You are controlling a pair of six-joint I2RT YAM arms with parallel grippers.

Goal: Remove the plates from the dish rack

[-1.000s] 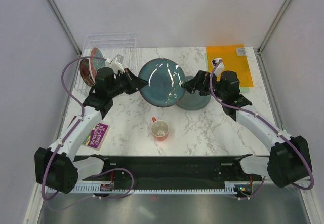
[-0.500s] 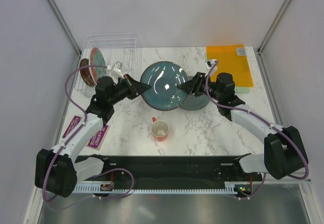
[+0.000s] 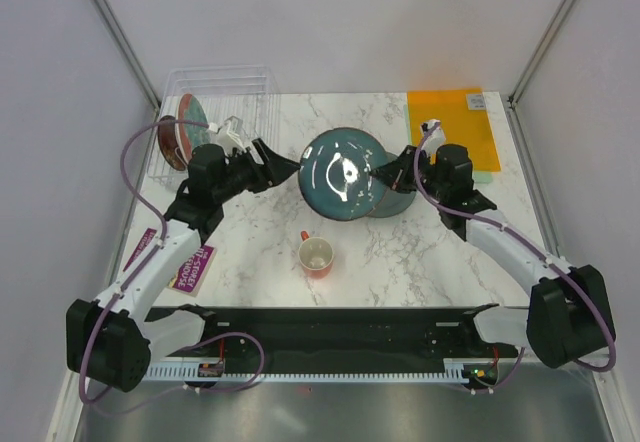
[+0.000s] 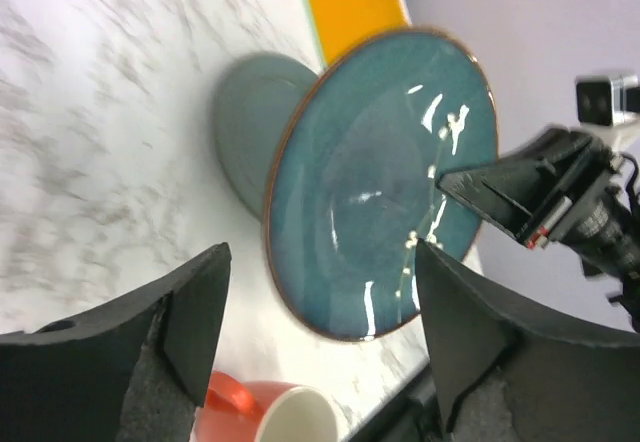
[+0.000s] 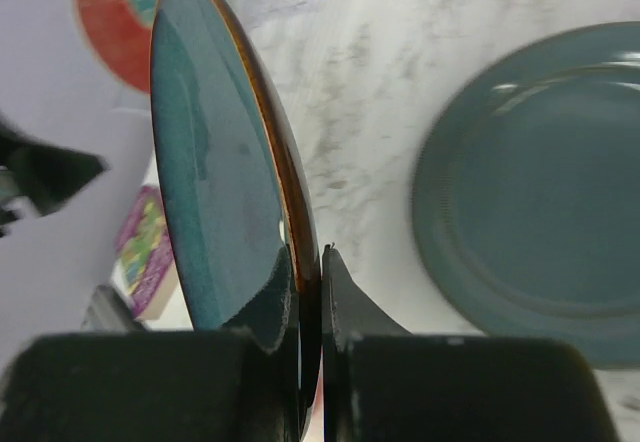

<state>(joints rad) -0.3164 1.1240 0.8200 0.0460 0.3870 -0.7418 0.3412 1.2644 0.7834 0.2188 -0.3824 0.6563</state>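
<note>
While the dark teal plate (image 3: 345,174) hung tilted on edge above the worktop (image 3: 260,232), the right fingers (image 5: 262,312) were clamped on its rim. The grey-green plate (image 3: 402,202) lay flat just to its right, partly under it. The left fingers (image 4: 195,307) stood apart, clear of the plate's left side. Stacking well probably meant levelling the plate, centring it over the grey-green one and lowering gently before release. A red plate and a teal one stood in the dish rack (image 3: 215,82), far left.

We have both arms stretched inward, wrists facing each other; our left gripper (image 3: 281,167) gapes wide, and our right gripper (image 3: 387,173) pinches the rim of the dark teal plate (image 3: 345,174).
</note>
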